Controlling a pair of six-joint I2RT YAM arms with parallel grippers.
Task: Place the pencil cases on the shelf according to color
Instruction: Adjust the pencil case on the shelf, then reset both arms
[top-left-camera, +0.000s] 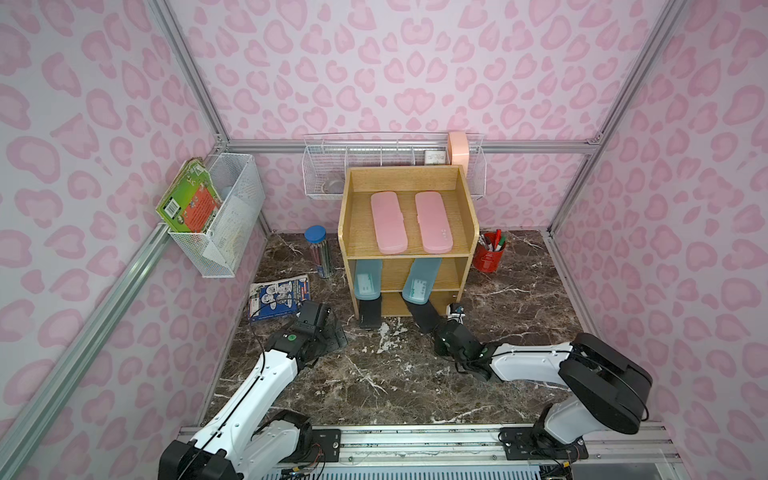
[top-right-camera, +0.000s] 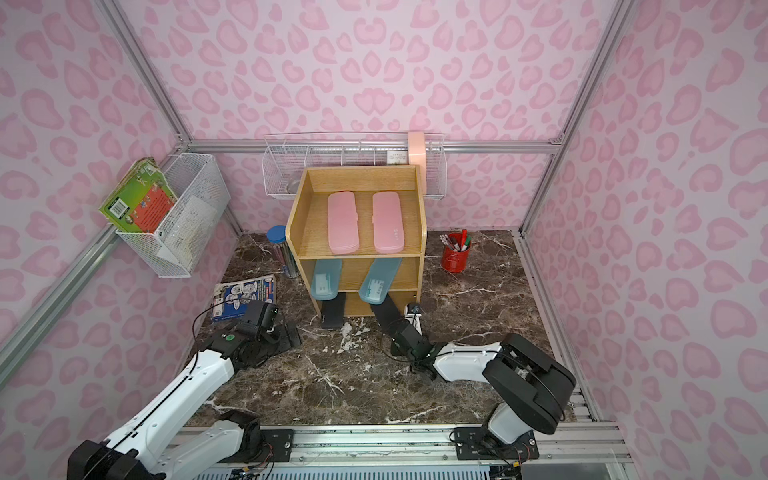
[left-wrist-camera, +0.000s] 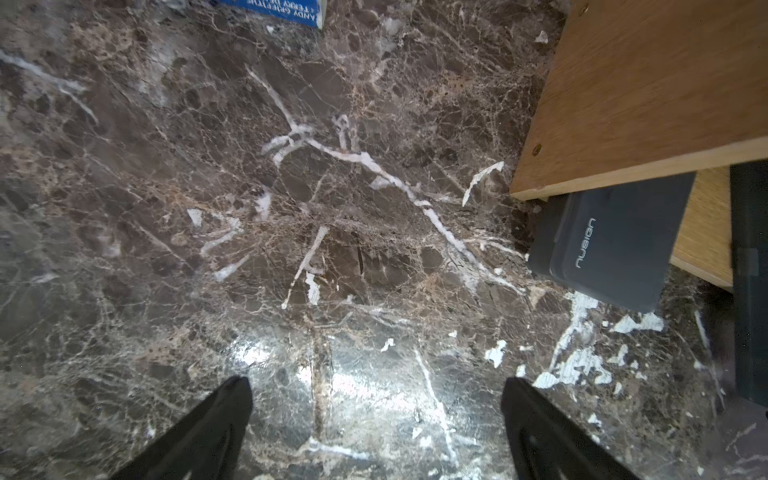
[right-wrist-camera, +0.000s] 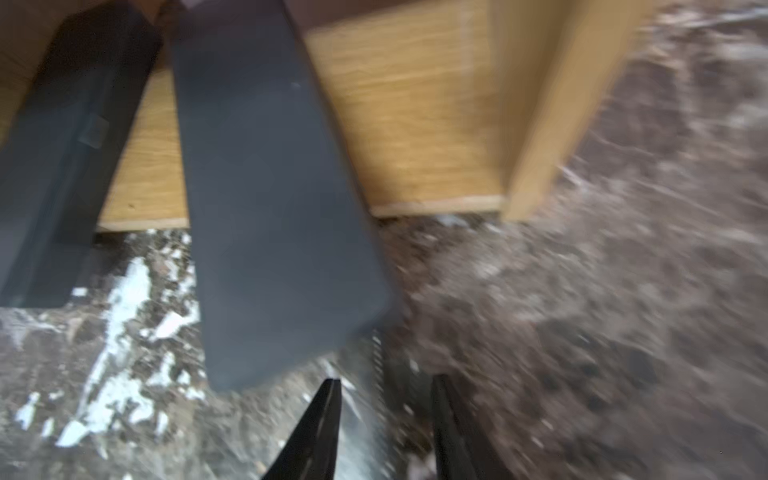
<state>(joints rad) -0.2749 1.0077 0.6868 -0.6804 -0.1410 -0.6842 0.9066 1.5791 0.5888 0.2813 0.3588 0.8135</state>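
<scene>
Tabletop (top-left-camera: 374, 386): dark marble with white veins; pink spotted walls all around.
Pink cases (top-left-camera: 387, 222): both flat on the top tier, side by side, a gap between.
Teal cases (top-left-camera: 368, 278): both on the middle tier, near ends jutting past the front edge.
Black cases (top-left-camera: 369, 313): both on the bottom tier, near ends out over the marble; right-hand one slanted.
Shelf (top-left-camera: 405, 174): upright at back centre.
Right gripper (right-wrist-camera: 385, 380): nearly closed, empty, just short of the slanted one's near end.
Left gripper (left-wrist-camera: 376, 382): spread wide, empty, above bare marble left of the shelf.
Tube (top-left-camera: 318, 253): just beside the shelf's left wall.
Cup (top-left-camera: 489, 253): right of the shelf, pens inside.
Book (top-left-camera: 278, 297): flat near the left gripper.
Baskets (top-left-camera: 224, 216): hung on the walls.
</scene>
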